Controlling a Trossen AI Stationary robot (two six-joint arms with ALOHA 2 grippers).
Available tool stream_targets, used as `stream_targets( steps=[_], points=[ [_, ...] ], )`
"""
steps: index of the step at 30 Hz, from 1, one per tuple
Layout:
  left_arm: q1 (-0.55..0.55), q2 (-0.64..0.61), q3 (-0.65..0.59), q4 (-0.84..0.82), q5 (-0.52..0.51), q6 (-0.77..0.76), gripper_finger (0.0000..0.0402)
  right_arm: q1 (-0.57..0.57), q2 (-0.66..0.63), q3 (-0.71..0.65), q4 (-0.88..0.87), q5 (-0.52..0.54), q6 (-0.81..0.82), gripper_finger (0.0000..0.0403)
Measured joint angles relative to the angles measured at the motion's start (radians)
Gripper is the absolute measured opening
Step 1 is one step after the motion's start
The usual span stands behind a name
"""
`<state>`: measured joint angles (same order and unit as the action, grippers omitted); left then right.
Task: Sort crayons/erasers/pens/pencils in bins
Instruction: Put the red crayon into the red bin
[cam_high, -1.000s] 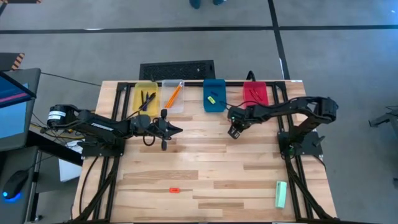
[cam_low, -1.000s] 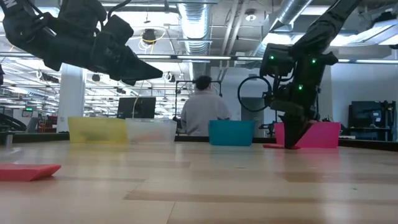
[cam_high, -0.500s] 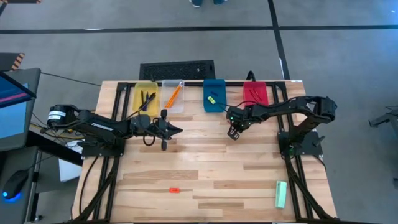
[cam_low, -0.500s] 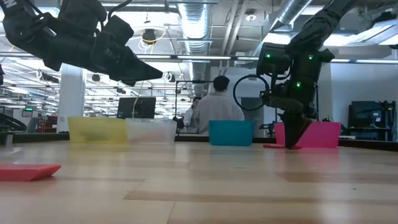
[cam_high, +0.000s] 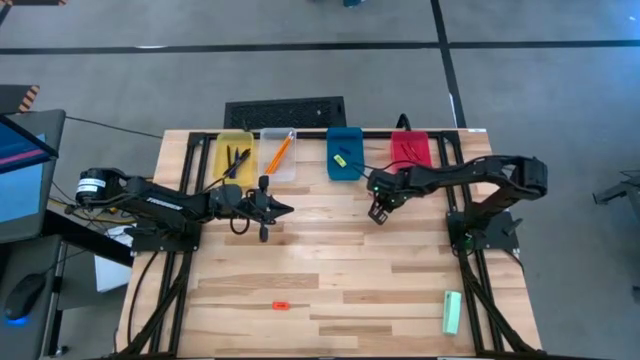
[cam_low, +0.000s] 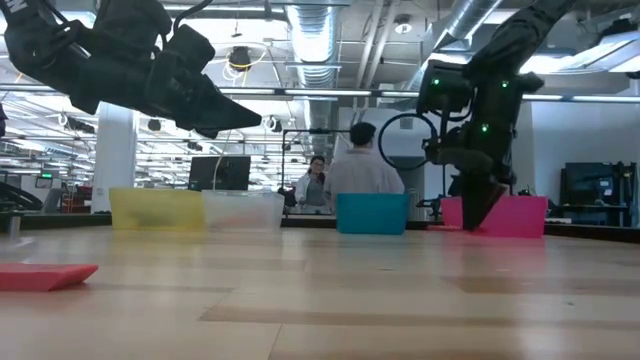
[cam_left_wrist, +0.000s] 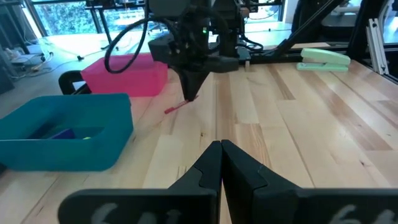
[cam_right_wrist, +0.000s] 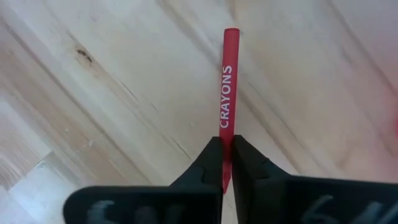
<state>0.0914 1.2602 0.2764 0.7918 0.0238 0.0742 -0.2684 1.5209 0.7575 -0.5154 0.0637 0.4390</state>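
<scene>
Right wrist view, item 1: short thin red crayon (cam_right_wrist: 227, 93), white lettering, clamped at one end betw. fingers of right hand (cam_right_wrist: 227, 163); rest of stick juts out over pale wooden bench (cam_right_wrist: 112, 74).
Item 2: red rect. plastic bin (cam_high: 410, 152), back edge of bench, just beside right hand (cam_high: 378, 212); likely destination.
Item 3: blue bin (cam_high: 344, 153), clear bin (cam_high: 279, 155) w/ long orange pencils, yellow bin (cam_high: 233, 154) w/ dark pens, in a row w/ red bin.
Item 4: left hand (cam_high: 285, 209), fingers together, nothing held, hovering near yellow and clear bins.
Item 5: small red-orange eraser (cam_high: 281, 305), front of bench, unsorted.
Risk: grip is on crayon's end only, so stick may pivot or slip out in transit; long overhang could catch bin wall and knock crayon loose.
</scene>
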Motion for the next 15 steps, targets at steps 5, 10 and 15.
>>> stream_targets(
  steps=[5, 10, 15],
  points=[
    [0.000, 0.000, 0.000, 0.000, 0.000, 0.000, 0.0000, 0.000, -0.063, 0.000, -0.012, 0.004, 0.013, 0.0021],
    [0.000, 0.000, 0.000, 0.000, 0.000, -0.001, 0.0000, -0.002, -0.172, 0.001, -0.082, 0.035, 0.034, 0.0025],
    [0.000, 0.000, 0.000, 0.000, 0.000, -0.003, 0.0000, -0.049, -0.312, 0.001, -0.231, 0.107, 0.073, 0.0023]
  ],
)
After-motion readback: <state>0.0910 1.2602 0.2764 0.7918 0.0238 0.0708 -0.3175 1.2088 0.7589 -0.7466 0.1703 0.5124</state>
